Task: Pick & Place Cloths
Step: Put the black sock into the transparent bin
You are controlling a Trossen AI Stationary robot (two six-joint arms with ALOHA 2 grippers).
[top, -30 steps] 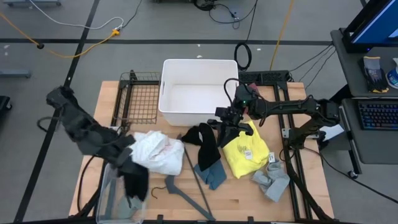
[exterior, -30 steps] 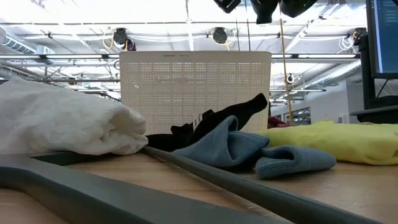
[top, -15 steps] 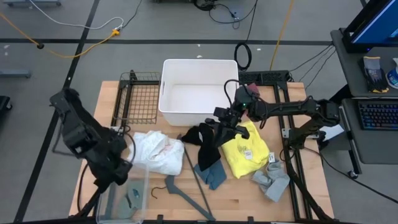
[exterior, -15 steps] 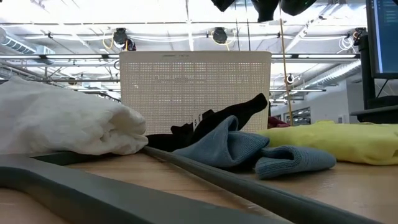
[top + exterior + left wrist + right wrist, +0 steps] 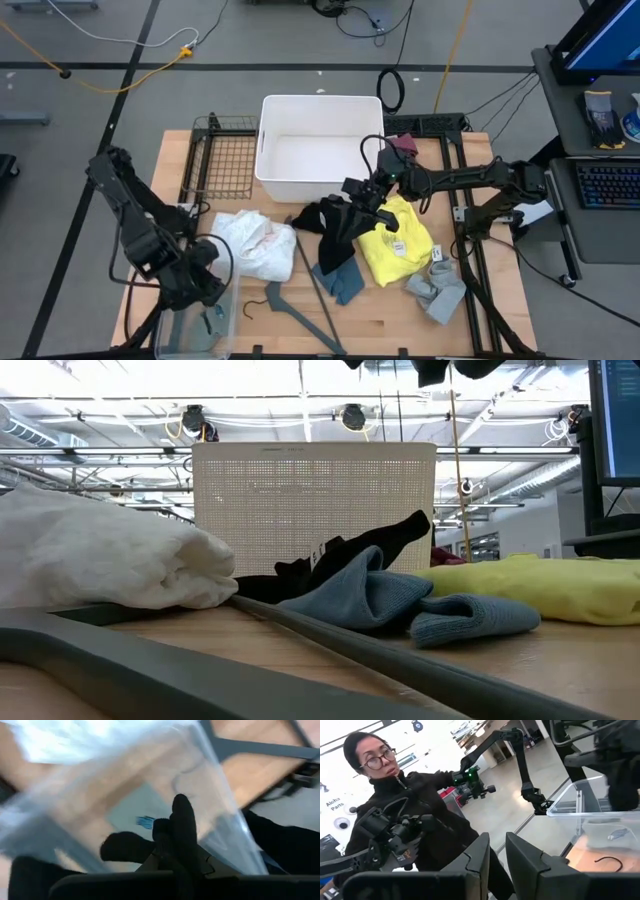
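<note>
- Right gripper hangs over the black cloth near the white plastic bin, its fingers a narrow gap apart and empty in the wrist view.
- Left gripper, fingers together, pinches a black fabric piece above the clear plastic box at the wooden worktop edge.
- White cloth, yellow cloth, teal cloth, grey cloth lie on the worktop.
</note>
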